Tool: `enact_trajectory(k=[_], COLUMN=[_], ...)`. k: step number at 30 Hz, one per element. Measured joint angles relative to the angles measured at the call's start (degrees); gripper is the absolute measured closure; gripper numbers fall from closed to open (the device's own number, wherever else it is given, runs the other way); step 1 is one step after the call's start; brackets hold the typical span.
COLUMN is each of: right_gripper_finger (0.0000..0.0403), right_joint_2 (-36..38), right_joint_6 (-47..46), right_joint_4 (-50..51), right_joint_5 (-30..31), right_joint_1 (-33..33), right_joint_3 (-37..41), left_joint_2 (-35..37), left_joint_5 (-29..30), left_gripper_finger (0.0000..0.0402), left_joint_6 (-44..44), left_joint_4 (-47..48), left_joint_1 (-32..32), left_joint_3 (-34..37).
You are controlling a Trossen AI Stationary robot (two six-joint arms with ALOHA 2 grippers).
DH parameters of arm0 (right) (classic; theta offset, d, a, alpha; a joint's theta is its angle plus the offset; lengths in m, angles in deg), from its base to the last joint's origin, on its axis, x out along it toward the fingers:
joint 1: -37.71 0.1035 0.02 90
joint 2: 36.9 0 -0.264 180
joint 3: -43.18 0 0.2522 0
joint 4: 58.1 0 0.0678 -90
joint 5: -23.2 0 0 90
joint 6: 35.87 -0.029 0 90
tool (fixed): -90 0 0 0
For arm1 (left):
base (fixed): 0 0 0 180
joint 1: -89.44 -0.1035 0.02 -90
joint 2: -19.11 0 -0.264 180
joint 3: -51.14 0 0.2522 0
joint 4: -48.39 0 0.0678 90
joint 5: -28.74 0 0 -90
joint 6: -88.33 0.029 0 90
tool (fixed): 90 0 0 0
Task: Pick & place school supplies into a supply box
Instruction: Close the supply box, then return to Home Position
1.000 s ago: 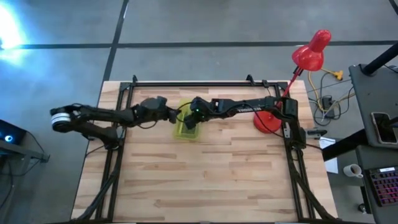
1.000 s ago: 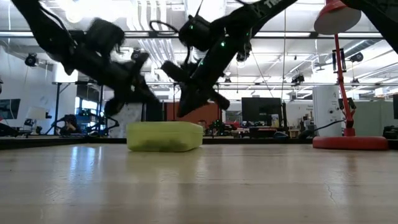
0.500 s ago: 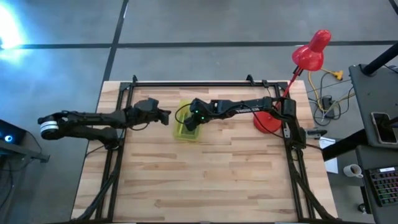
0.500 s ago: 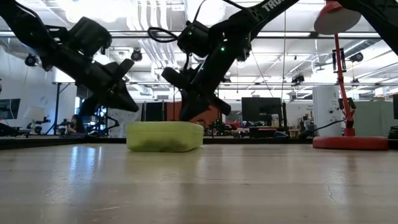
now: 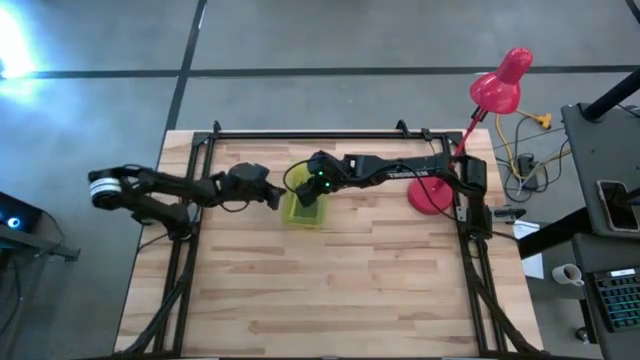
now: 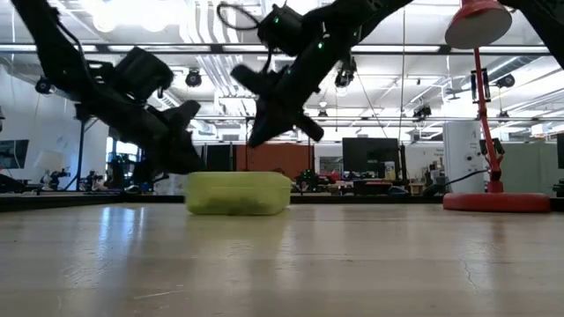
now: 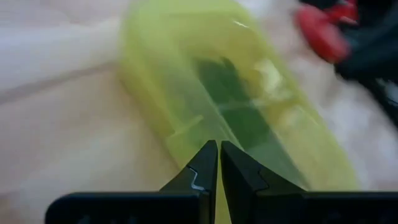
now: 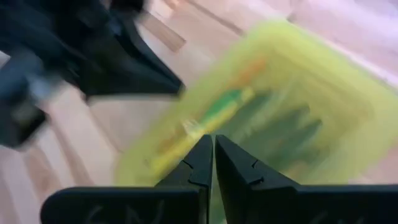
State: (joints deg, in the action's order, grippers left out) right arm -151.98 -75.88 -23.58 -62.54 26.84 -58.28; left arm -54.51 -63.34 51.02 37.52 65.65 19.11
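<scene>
Since half a second ago the left gripper (image 5: 277, 199) has swung back in toward the box (image 5: 303, 207), now just beside its left side, and the right gripper (image 6: 257, 132) has lifted a bit higher above it. Box sits closed on the tabletop (image 5: 330, 290), in the far half, left of centre, well away from every edge. Left fingers (image 7: 208, 168) pressed together, holding nothing, tips aimed at the box (image 7: 249, 112) end. Right fingers (image 8: 208, 158) also pressed together, empty, hanging over the box (image 8: 273, 118); through the yellow-green lid a green marker (image 8: 224, 102) and other blurred supplies show inside. Pink lamp (image 5: 438, 193) stands by the far right corner of the tabletop, base well apart from the box.
</scene>
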Motion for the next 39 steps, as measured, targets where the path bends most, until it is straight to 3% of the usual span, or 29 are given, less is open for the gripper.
enact_trajectory(k=[4, 8, 11, 14, 18, 23, 30, 32, 34, 39], right_gripper_finger=[0.039, 0.039, 0.039, 0.039, 0.039, 0.039, 0.039, 0.039, 0.039, 0.039], right_joint_2=[2.0, 4.1, 6.4, 10.0, 17.2, 30.4, 51.4, 56.8, 60.7, 67.2], right_joint_6=[0.2, 0.3, 0.6, 0.6, 3.0, 16.6, 16.6, 13.8, 17.9, 25.3], right_joint_4=[0.1, 1.7, 6.9, 13.4, 19.3, 22.0, 24.0, 22.2, 19.8, 19.1], right_joint_5=[0.6, 3.0, 6.4, 13.4, 18.6, 4.8, 3.4, 3.4, 2.4, -10.6], right_joint_1=[0.0, 0.0, 0.0, 0.9, 2.2, 1.7, 1.7, 2.0, 3.1, 6.8], right_joint_3=[0.0, 0.0, 0.0, 0.0, 0.0, 0.1, 0.1, 0.2, 1.2, 9.7], left_joint_2=[-7.2, -10.3, -7.3, -3.5, 6.8, 24.2, 45.7, 48.8, 50.2, 49.5], left_joint_5=[-3.3, -2.5, -2.8, -2.5, -4.6, -8.0, -7.1, -4.0, -2.0, -3.5], left_gripper_finger=[0.0396, 0.0396, 0.0396, 0.0396, 0.0396, 0.0396, 0.0396, 0.0396, 0.0396, 0.0396], left_joint_6=[0.4, -1.2, -0.8, 0.6, -0.1, -2.1, 2.2, 2.3, 2.3, -1.7], left_joint_4=[-4.6, -2.2, -5.8, -2.6, -1.7, -0.8, 0.1, 0.5, 1.2, 1.8], left_joint_1=[-0.5, -0.8, -0.8, -0.8, -0.8, -0.6, -0.6, -0.6, -0.6, 0.1], left_joint_3=[-1.7, -1.3, -1.8, -1.5, -1.6, -1.9, -1.6, -1.2, -0.4, 1.0])
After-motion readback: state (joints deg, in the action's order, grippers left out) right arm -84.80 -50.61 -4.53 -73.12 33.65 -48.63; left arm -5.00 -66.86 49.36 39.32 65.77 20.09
